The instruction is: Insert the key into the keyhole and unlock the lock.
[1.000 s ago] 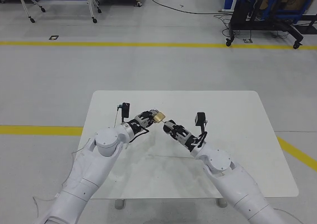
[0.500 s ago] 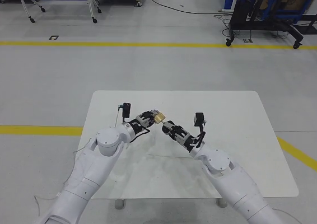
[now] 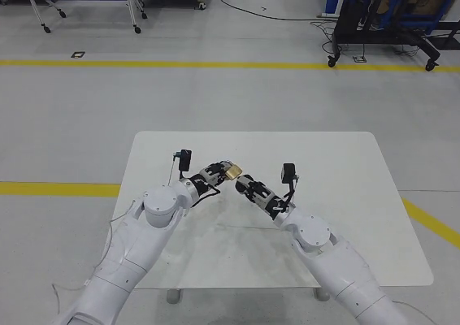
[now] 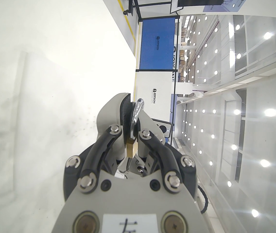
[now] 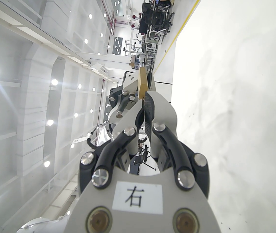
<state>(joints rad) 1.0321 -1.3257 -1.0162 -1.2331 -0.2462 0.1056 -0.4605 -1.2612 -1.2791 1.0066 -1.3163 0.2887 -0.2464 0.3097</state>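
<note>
Left claw (image 4: 132, 109) of mine is shut tight on the lock (image 4: 131, 148). It pinches the shiny loop between its pads (image 4: 125, 112), and the little gold body shows right beside the loop. Right claw (image 5: 143, 102) is shut narrow too. I cannot see the key between its pads because it is too thin, but I think it is pinched in there. Just past the tip of my right claw is the gold lock, so close that they look like they touch. Both claws meet nose to nose, up above the counter (image 3: 336, 162).

I think I am at the step of poking the key into the keyhole. I cannot tell if the key is in yet or only at the hole. Next, my right claw needs to push straight ahead, slow and soft, with no wiggle to the side. My left claw needs to hold the lock steady. When the key is all the way in, my right claw must turn it so the loop pops open.
</note>
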